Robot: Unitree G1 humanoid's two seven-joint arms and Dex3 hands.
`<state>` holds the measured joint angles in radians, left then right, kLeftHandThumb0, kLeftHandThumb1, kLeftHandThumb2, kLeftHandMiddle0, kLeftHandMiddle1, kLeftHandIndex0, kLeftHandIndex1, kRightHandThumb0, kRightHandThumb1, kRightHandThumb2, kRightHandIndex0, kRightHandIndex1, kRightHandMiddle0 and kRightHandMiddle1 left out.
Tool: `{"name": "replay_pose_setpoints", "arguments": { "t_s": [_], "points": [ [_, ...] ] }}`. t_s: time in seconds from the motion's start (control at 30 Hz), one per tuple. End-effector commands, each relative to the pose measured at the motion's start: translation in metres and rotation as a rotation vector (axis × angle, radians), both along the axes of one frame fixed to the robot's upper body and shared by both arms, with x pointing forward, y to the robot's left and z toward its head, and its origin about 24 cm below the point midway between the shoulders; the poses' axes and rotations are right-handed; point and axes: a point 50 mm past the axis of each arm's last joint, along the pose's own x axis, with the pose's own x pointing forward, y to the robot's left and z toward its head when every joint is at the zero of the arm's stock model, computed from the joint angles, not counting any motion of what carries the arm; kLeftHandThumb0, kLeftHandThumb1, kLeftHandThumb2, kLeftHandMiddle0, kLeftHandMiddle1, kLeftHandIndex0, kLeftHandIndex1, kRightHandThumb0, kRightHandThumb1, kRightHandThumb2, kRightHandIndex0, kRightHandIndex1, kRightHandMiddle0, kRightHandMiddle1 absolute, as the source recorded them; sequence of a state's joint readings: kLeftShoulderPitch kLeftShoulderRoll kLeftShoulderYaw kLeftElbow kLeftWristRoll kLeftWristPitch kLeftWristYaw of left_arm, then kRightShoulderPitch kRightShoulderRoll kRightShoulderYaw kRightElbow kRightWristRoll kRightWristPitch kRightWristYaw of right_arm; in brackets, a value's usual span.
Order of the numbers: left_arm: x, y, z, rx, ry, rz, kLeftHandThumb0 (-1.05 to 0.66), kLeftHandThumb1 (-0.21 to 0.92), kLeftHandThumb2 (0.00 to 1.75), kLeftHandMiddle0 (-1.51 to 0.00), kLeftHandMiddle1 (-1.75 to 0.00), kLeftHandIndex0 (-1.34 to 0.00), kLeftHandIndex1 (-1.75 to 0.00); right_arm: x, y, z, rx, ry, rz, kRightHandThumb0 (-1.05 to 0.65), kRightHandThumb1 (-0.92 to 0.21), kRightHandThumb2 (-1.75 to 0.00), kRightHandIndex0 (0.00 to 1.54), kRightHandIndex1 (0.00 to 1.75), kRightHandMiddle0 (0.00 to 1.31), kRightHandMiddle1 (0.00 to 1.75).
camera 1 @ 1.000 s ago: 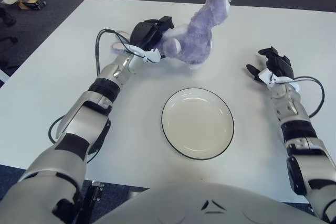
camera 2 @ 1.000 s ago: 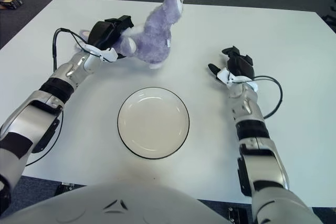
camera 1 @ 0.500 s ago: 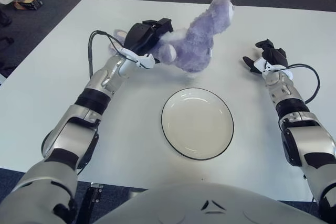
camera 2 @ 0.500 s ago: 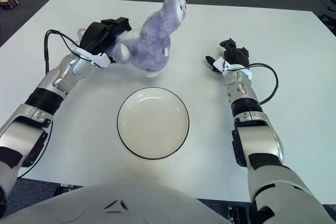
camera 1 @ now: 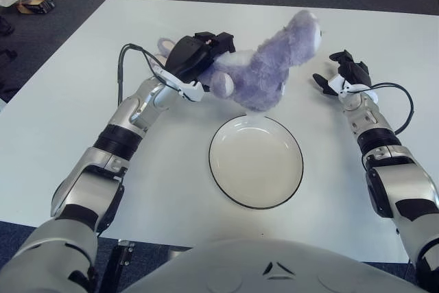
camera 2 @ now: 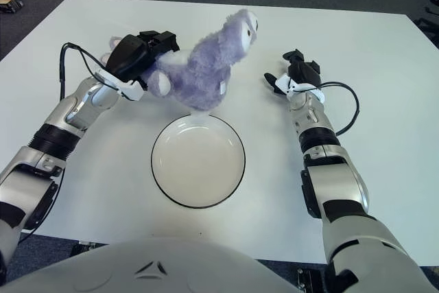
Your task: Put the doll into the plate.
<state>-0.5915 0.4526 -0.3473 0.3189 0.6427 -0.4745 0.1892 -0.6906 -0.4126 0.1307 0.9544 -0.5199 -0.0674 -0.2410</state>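
A purple plush doll (camera 1: 264, 70) hangs in the air just beyond the far rim of the white plate (camera 1: 256, 161), head tilted up to the right. My left hand (camera 1: 195, 56) is shut on the doll's rear end, on its left side. The plate has a dark rim and holds nothing. My right hand (camera 1: 345, 75) shows to the right of the doll's head, a short gap away, fingers spread and holding nothing.
The white table (camera 1: 82, 101) carries only the plate. A black cable (camera 1: 123, 66) loops from my left wrist, another (camera 1: 405, 111) from my right wrist. Small objects (camera 1: 27, 1) lie on the dark floor at the far left.
My left hand has carried the doll to the right and nearer, towards the plate's far rim. My right hand has moved inward towards the doll's head.
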Motion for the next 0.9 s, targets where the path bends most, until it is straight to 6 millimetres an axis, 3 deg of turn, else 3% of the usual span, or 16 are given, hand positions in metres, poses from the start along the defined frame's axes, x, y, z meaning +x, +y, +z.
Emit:
{"name": "replay_pose_setpoints", "arguments": {
  "t_s": [0.0, 0.87],
  "points": [
    [-0.004, 0.006, 0.001, -0.008, -0.019, -0.001, -0.53, 0.20, 1.47, -1.28, -1.75, -0.72, -1.75, -0.002, 0.011, -0.011, 0.012, 0.046, 0.041, -0.67, -0.80, -0.69, 0.00, 0.89, 0.00, 0.79],
    [-0.042, -0.008, -0.011, 0.029, 0.020, -0.195, -0.53, 0.21, 1.45, -1.36, -1.75, -0.70, -1.75, 0.002, 0.018, -0.014, 0.020, 0.078, 0.040, -0.66, -0.76, -0.71, 0.00, 0.95, 0.00, 0.85]
  ]
}}
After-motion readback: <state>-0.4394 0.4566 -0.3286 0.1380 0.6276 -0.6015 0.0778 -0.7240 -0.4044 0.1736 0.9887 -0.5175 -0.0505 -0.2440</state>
